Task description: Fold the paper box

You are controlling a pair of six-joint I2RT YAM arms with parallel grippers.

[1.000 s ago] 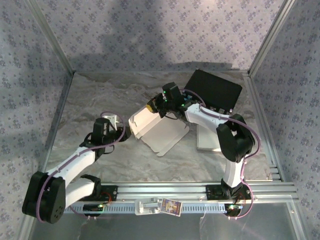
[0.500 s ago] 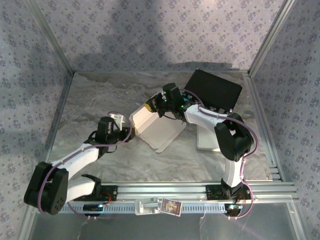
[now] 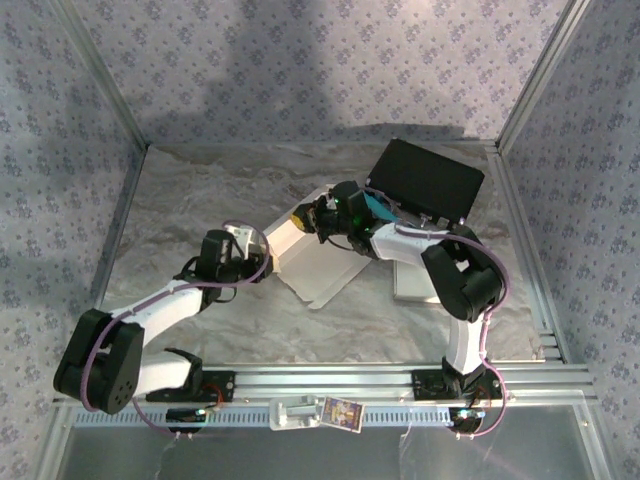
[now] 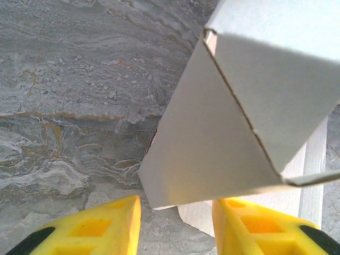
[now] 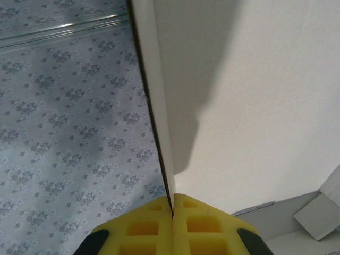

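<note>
Between right fingers (image 5: pixel 139 231), paper box (image 5: pixel 255 106) wall, left fingers (image 4: pixel 101 226) beside corner

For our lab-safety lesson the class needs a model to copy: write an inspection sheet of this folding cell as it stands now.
Surface: grey marbled tabletop, no damage seen.
Job's things: white paper box, partly folded, base panel flat, one wall raised.
Clutter: black rectangular case at back right; flat white slab under the right arm; small printed card on the front rail.
Grippers: right gripper shut on the box's raised wall; left gripper open, a box corner just ahead of it.
Cables: purple cables along both arms, no snag seen.
Surroundings: floral fabric walls, aluminium frame.
</note>
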